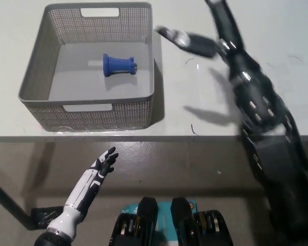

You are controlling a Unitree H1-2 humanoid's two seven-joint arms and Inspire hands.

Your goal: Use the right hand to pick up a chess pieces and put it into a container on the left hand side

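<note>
Head view: white table [277, 36], grey floor below; right hand [215, 36] spread wide, holding nothing.

Looks like a lab or test room: a plain white table [256, 31], a grey mesh basket [87, 115], bare concrete-like floor [169, 169].

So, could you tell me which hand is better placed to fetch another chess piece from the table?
The right hand: it is open above the table, beside the basket holding the blue piece. The left hand is held in front of the table edge.
</note>
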